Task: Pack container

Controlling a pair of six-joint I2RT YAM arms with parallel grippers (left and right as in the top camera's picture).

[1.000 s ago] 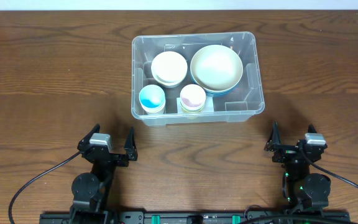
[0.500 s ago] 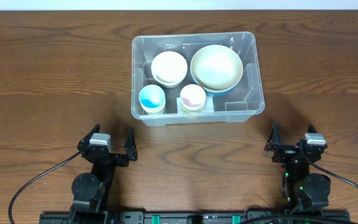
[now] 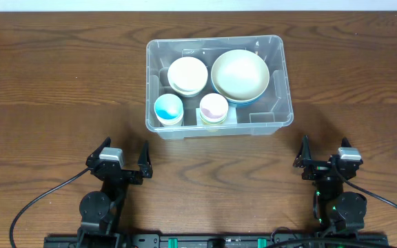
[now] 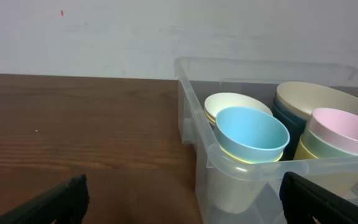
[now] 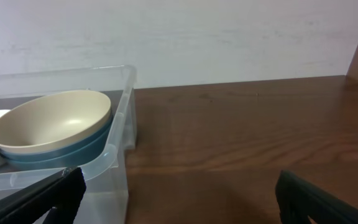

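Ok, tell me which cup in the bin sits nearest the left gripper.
The blue cup, in the container's near-left corner; the pink cup stands beside it, farther right.

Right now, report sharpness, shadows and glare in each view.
Overhead: sharp and evenly lit, a soft shadow on the table right of the container. Left wrist: the blue cup is crisp, the left gripper's fingers dark and blurred. Right wrist: the large bowl is crisp, the right gripper's fingers dark and blurred.
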